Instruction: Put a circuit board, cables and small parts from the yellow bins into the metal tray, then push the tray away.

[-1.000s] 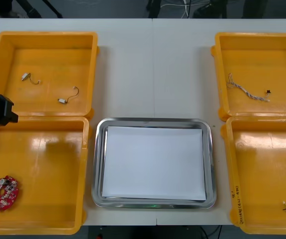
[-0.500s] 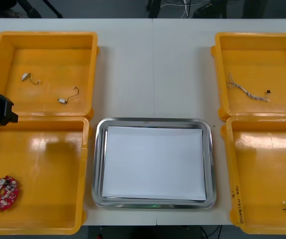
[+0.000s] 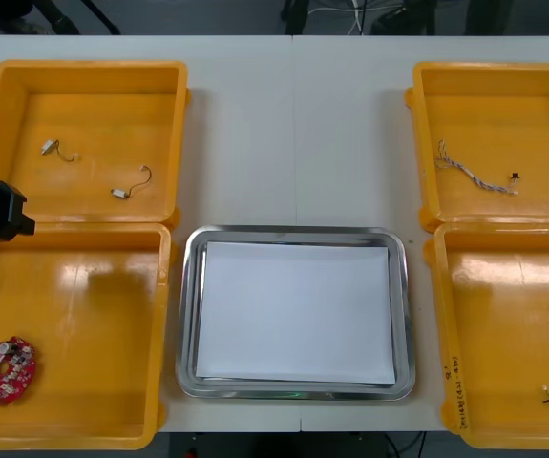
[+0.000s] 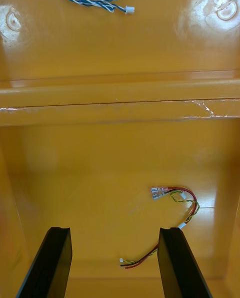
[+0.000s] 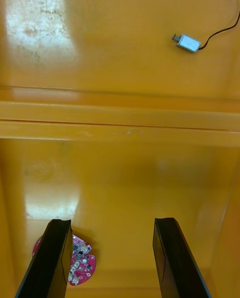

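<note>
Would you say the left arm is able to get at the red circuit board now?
Probably yes: the left gripper hangs open over the near left bin, and the red circuit board lies alone on its floor beside one finger, uncovered.

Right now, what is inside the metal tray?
The metal tray holds a flat white lining over its floor, with nothing lying on it. What is under the lining is covered.
</note>
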You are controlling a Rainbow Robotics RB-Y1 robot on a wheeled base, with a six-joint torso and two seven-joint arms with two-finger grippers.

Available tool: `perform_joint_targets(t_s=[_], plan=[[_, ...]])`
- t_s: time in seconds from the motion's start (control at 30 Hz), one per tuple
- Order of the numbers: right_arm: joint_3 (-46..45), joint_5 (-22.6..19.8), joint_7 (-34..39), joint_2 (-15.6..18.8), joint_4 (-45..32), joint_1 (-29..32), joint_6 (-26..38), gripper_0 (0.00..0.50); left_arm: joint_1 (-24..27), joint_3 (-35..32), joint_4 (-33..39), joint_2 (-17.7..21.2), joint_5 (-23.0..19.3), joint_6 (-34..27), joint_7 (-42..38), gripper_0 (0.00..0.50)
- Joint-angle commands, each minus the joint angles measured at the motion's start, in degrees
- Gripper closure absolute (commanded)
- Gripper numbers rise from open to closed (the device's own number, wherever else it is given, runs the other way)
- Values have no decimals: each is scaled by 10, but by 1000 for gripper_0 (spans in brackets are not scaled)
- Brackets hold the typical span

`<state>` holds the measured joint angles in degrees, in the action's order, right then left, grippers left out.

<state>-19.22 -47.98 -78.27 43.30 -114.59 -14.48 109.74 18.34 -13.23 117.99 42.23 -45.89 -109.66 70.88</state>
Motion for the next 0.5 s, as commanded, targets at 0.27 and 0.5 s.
perform_joint_targets(t_s=[0.27,0.5], plan=[[-10,5,10,21,-19,4,3,0,-4,-5,15,23,4,-3,70,30],[-10,5,10,21,-19,4,3,0,-4,-5,15,23,4,-3,70,30]])
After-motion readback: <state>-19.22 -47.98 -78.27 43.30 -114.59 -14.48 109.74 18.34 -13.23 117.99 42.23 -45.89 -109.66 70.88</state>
